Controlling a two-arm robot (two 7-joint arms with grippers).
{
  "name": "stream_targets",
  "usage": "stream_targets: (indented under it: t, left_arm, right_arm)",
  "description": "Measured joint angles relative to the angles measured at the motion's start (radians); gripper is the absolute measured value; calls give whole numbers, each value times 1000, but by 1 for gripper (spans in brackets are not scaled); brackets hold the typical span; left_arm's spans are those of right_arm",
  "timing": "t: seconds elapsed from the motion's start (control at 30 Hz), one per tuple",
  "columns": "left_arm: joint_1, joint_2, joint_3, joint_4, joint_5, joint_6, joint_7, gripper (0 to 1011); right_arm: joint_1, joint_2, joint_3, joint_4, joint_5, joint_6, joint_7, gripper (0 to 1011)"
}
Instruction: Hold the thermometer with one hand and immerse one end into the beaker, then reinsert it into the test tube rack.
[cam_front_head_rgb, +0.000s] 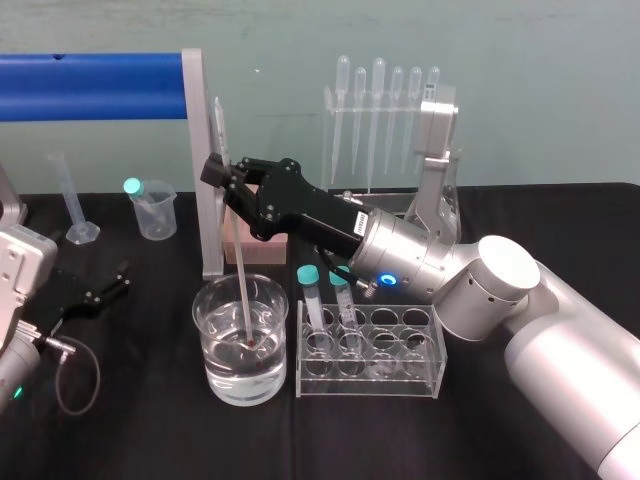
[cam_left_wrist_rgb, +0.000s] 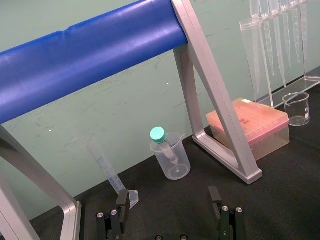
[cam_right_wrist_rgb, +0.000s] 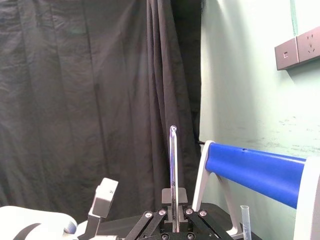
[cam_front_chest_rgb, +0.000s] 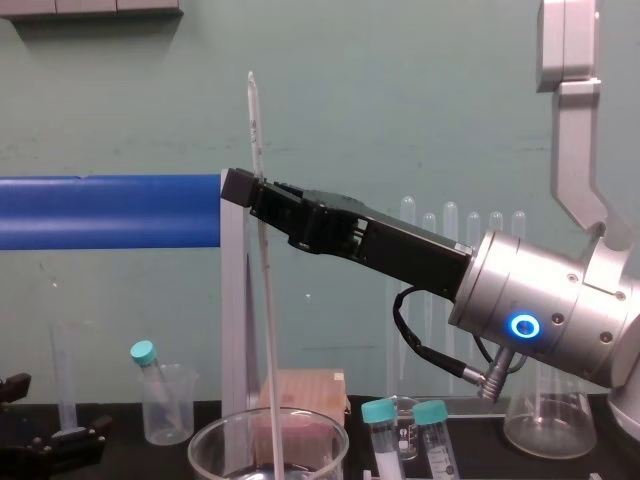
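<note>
While the right tool (cam_front_head_rgb: 219, 172) clamps the slim thermometer (cam_front_head_rgb: 238, 268), its tip sits inside the round beaker (cam_front_head_rgb: 214, 372).

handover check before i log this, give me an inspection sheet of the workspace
surface: black table cloth, no spills seen
job's things: thermometer nearly upright, lower end in the water-filled beaker; test tube rack beside it holds two teal-capped tubes
clutter: plastic beaker, measuring cylinder, pink box, pipette stand at the back
grippers: right gripper fingers shut on the thermometer above the beaker; left gripper open, idle at table left
cables: looped cable by left arm
surroundings: blue bar frame, green wall
</note>
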Motion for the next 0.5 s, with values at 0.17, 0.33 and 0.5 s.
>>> stream_targets:
  t: [0.17, 0.33, 0.5]
  left_arm:
    - [0, 0, 0, 0, 0, 0, 0, 1008]
    - [0, 0, 0, 0, 0, 0, 0, 1008]
    - [0, 0, 0, 0, 0, 0, 0, 1008]
  right_arm:
    - [0, 0, 0, 0, 0, 0, 0, 56]
    - [0, 0, 0, 0, 0, 0, 0, 56]
    - [0, 0, 0, 0, 0, 0, 0, 56]
